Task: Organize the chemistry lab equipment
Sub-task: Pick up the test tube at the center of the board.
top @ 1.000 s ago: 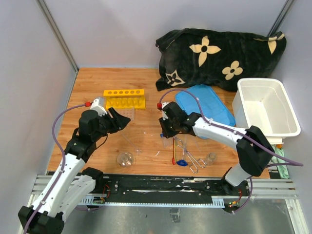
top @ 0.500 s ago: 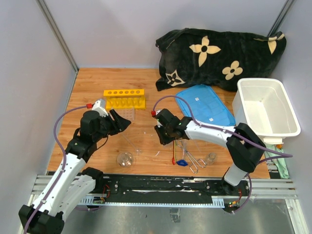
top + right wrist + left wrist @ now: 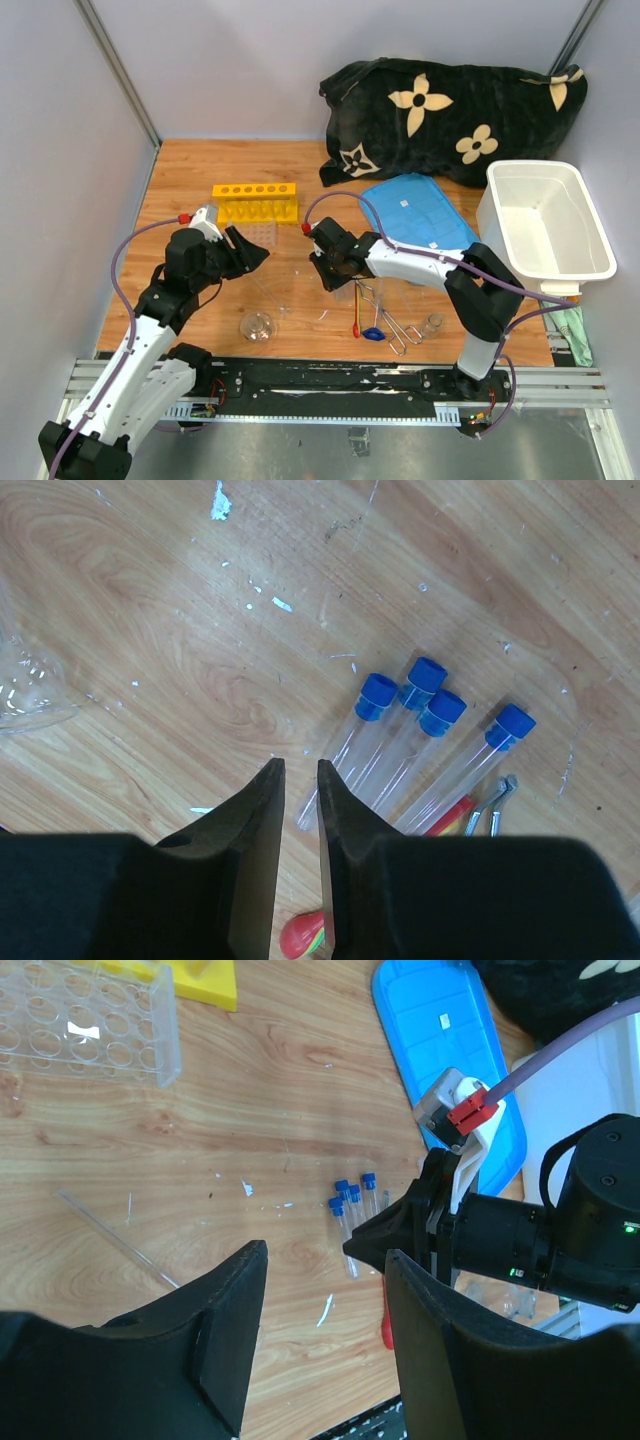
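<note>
Several blue-capped test tubes (image 3: 400,740) lie side by side on the wooden table, just right of and beyond my right gripper (image 3: 300,770). Its jaws hover above the table nearly shut, with a narrow gap and nothing between them. The red-handled spatula (image 3: 357,318) and metal tongs (image 3: 395,325) lie near the front edge. A glass flask (image 3: 257,326) and a small beaker (image 3: 432,324) stand at the front. The yellow tube rack (image 3: 256,203) stands at the back left. My left gripper (image 3: 325,1252) is open and empty, held above the table left of the tubes (image 3: 350,1205).
A clear well plate (image 3: 90,1025) lies in front of the rack, and a thin glass rod (image 3: 115,1240) lies on the table. The blue lid (image 3: 420,215) lies beside the white tub (image 3: 548,225) at the right. The black flowered cloth (image 3: 450,110) is at the back.
My right gripper has moved only a little, staying close to the test tubes. The left arm has barely moved.
</note>
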{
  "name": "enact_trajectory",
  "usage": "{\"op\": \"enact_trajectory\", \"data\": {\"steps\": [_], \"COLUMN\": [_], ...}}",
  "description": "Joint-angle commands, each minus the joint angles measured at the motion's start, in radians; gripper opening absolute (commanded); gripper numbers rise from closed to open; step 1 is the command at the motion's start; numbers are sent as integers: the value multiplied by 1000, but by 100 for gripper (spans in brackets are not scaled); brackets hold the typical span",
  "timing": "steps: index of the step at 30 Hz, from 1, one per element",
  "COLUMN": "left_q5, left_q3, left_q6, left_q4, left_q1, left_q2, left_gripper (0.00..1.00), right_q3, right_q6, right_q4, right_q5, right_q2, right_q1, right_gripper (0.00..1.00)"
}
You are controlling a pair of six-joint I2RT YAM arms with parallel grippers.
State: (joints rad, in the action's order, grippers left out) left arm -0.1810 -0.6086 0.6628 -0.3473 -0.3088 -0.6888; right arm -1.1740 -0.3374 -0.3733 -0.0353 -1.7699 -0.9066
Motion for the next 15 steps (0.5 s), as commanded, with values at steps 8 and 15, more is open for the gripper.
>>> {"op": "enact_trajectory", "data": {"steps": [8, 15], "left_q5": [-23, -21], "left_q3": [17, 24], "left_q6": [6, 10], "left_q4": [13, 11], "left_q1": [-3, -3], "left_q2": [-2, 9], "left_gripper": [55, 55], "right_q3": [30, 36], "right_q6": [6, -2], "right_q4": [-14, 4], "right_q5": [28, 8], "right_q2": [-6, -36], "right_q1": [34, 34], "right_gripper": [20, 20]}}
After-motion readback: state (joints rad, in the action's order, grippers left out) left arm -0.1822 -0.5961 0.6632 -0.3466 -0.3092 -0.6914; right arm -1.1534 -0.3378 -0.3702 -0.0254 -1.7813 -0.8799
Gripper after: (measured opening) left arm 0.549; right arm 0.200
